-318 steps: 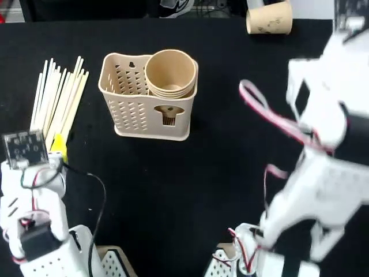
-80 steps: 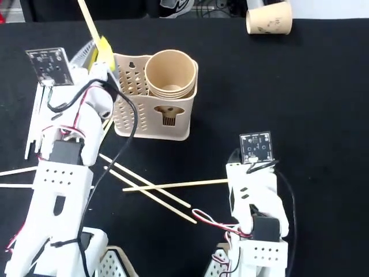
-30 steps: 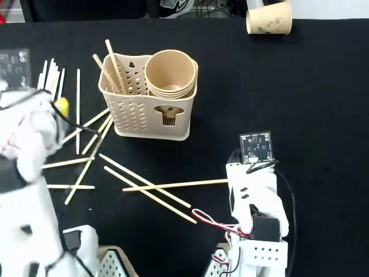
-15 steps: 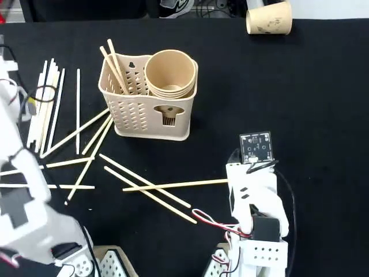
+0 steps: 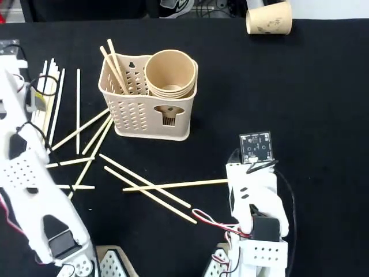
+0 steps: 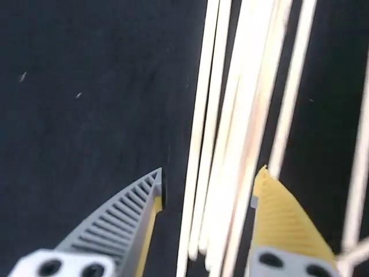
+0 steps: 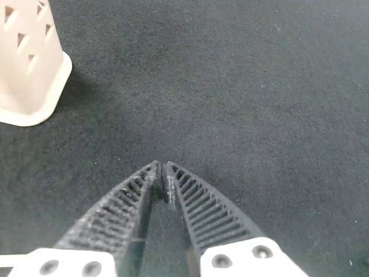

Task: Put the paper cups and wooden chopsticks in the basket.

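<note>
A beige perforated basket (image 5: 138, 124) holds stacked paper cups (image 5: 170, 72) and two wooden chopsticks (image 5: 114, 62) leaning in its left compartment. Another paper cup (image 5: 268, 18) lies on its side at the far right edge. A bundle of chopsticks (image 5: 51, 95) lies left of the basket, and several loose ones (image 5: 147, 187) are scattered in front. My left gripper (image 6: 210, 170) is open, low over the bundle (image 6: 242, 86), with a finger on each side of several sticks. My right gripper (image 7: 161, 168) is shut on nothing, just above the black cloth, right of the basket (image 7: 29, 69).
The left arm (image 5: 29, 173) stretches along the table's left side over some loose chopsticks. The right arm (image 5: 253, 196) sits folded at the front right, one long chopstick ending near its wrist. The black cloth between basket and far cup is bare.
The left arm swung back from the left edge and stretched out over the chopstick bundle. Earlier it dropped two chopsticks into the basket and scattered others. The right arm came down and folded.
</note>
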